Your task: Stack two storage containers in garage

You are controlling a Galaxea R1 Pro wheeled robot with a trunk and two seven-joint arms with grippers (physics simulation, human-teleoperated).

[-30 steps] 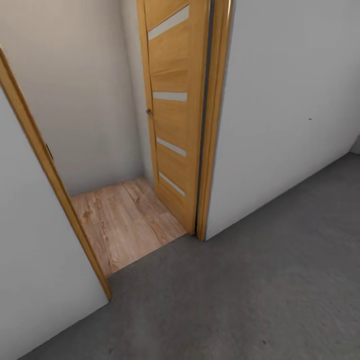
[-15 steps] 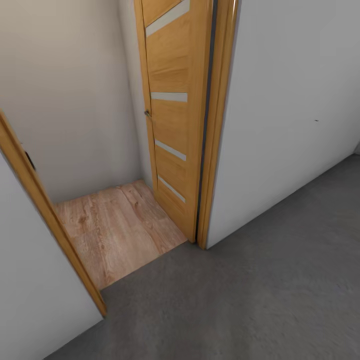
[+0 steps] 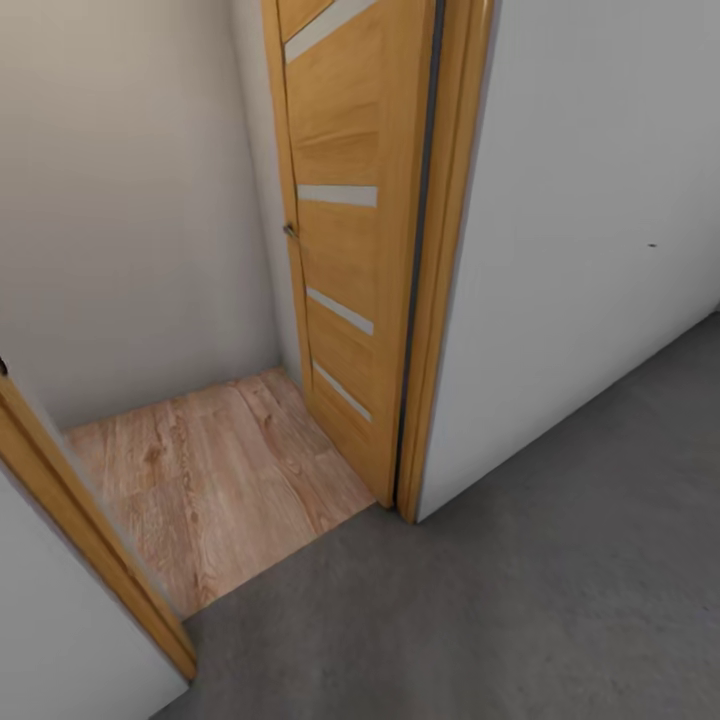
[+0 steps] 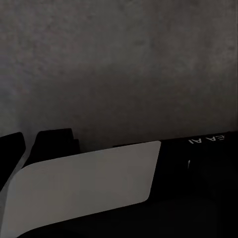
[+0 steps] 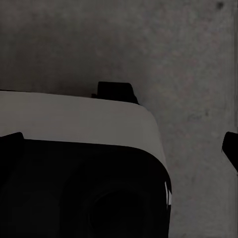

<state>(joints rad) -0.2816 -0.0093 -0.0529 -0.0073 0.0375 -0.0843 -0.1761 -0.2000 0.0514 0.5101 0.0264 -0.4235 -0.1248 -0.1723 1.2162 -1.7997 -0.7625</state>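
Fingers cannot be told as open or closed in the left wrist view. Grey concrete floor (image 3: pixel 560 600) is seen near, wood planks (image 3: pixel 200 480) beyond the open wooden door (image 3: pixel 345 250). Containers, probably light and stiff, are best gripped by rims.

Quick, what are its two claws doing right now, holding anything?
Left gripper: cannot be told; the left wrist view shows robot body and grey floor, only one finger tip.
Right gripper: open, finger tips wide apart.

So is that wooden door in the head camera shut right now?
No, the wooden door stands swung open, with wood-plank flooring visible through the doorway.
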